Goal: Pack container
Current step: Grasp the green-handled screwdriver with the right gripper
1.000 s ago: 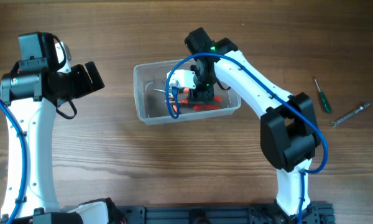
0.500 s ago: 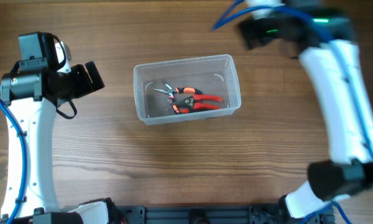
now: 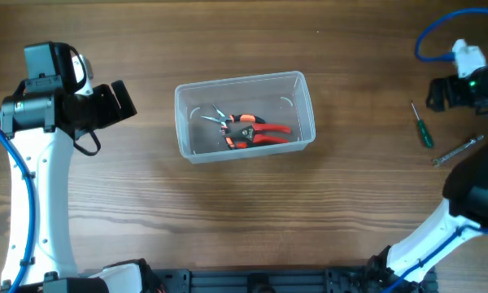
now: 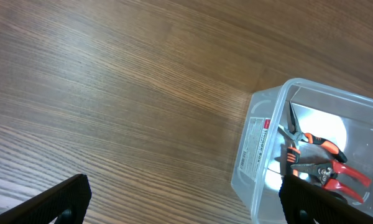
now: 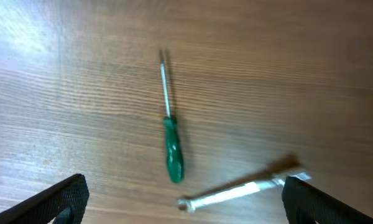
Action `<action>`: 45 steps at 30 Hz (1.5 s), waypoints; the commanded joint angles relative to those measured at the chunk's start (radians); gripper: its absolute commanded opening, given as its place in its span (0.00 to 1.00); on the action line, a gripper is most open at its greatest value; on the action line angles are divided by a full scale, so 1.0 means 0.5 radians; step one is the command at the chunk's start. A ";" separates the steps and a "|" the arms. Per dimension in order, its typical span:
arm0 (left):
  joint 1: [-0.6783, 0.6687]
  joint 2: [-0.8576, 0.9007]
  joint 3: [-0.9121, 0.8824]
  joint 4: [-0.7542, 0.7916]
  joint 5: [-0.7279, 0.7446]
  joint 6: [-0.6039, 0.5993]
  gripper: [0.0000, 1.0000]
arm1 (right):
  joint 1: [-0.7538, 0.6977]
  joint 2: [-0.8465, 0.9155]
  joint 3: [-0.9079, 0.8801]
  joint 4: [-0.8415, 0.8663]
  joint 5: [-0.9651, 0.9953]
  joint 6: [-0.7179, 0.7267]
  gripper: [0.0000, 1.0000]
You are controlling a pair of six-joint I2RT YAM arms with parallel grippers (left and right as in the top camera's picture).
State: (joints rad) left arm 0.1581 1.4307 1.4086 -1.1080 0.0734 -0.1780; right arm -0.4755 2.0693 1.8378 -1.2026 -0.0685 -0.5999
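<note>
On the bench (image 3: 228, 203) centre, clear container (image 3: 244, 116) with orange-handled pliers (image 3: 256, 130) inside, far to its right – green screwdriver (image 5: 172, 149) beside a steel wrench (image 5: 236, 194), right fingers (image 5: 62, 198) over them, spread wide, empty, left fingers (image 4: 62, 198) wide apart too – holding nothing

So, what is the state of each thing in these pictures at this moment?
container: upright, open on top, pliers inside.
pliers: lying flat in the container.
green screwdriver: lying on the table, not packed.
wrench: lying on the table, not packed.
left gripper: open, empty.
right gripper: open, empty.
</note>
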 commanded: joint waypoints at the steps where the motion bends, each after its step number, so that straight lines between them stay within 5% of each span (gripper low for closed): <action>1: -0.011 0.000 -0.004 -0.001 0.009 -0.020 1.00 | 0.015 0.170 -0.028 0.034 -0.012 -0.056 0.95; 15: -0.011 0.000 -0.004 -0.002 0.008 -0.019 1.00 | 0.011 0.330 -0.329 0.244 0.182 -0.214 0.85; 22: -0.011 0.000 -0.004 -0.003 0.009 -0.019 1.00 | 0.011 0.333 -0.330 0.259 0.198 -0.253 0.49; 35: -0.011 0.000 -0.004 -0.009 0.009 -0.019 1.00 | 0.014 0.333 -0.621 0.456 0.196 -0.209 0.49; 45: -0.011 0.000 -0.004 -0.017 0.009 -0.019 1.00 | 0.034 0.333 -0.643 0.481 0.092 -0.204 0.11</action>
State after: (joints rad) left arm 0.1581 1.4307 1.4086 -1.1118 0.0731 -0.1780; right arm -0.4683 2.1754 1.5673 -0.9554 0.0311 -0.7052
